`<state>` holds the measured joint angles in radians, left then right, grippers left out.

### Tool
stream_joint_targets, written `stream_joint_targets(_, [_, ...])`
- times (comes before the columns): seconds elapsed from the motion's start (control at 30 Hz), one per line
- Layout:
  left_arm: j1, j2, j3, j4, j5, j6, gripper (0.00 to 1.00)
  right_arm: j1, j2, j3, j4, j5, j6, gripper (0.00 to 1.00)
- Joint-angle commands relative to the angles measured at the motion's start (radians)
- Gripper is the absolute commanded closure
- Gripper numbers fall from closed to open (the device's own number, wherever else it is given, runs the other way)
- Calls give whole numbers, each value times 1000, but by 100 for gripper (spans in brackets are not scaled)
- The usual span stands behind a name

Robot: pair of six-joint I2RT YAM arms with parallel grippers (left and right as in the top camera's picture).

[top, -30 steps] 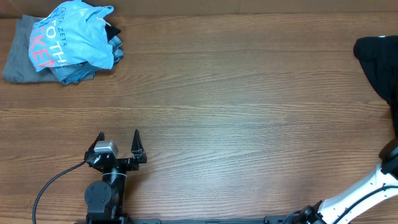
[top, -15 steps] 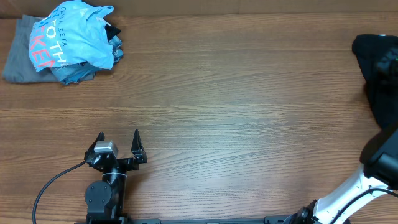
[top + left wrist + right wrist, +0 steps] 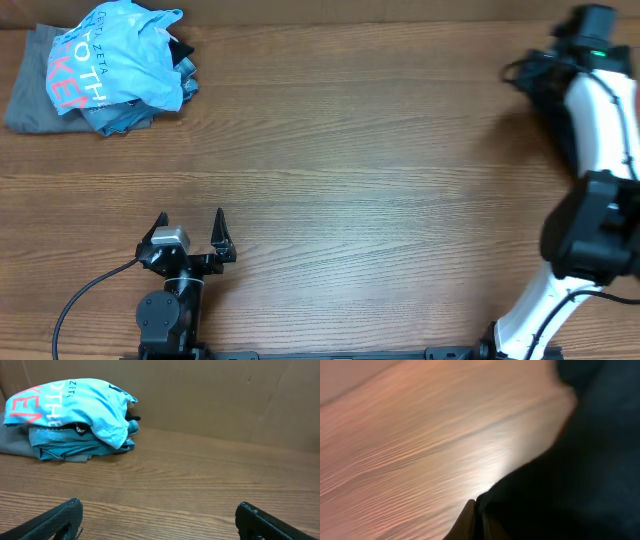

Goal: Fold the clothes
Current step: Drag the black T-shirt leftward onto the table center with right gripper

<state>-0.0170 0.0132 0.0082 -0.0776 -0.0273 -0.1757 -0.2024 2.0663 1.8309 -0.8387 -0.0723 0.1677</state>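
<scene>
Down at my near edge, the left gripper (image 3: 191,216) sits wide open, touching nothing. Farther out, at the far right corner, the right gripper (image 3: 478,516) meets the black T-shirt (image 3: 580,460); it's clamped. By my judgement, no fold is made yet.

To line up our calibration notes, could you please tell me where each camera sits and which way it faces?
Overhead: above the table, looking straight down; shows both arms, left gripper open, right arm stretched to the far right corner.
Left wrist: low over the table, facing the light blue shirt on the grey garment; its fingers frame the bottom.
Right wrist: close over wood and the black T-shirt; blurred.
Shared: overhead and left wrist both show the light blue shirt.
</scene>
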Motion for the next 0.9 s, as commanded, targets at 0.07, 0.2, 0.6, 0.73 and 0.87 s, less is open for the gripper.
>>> stream_joint_targets(0.07, [8,-8,-3,3,2,19,0,272,-26,22,34,-165,145,96])
stream_joint_targets(0.2, [8,-8,-3,3,2,19,0,499,-7,22,98,-201,223,96])
stream_joint_targets(0.6, [8,-8,-3,3,2,19,0,888,6,24,149,-116,282,84])
stream_joint_targets(0.73, [8,-8,-3,3,2,19,0,861,-59,24,71,-114,282,76])
stream_joint_targets(0.87, [8,-8,-3,3,2,19,0,774,-156,24,-37,-109,282,66])
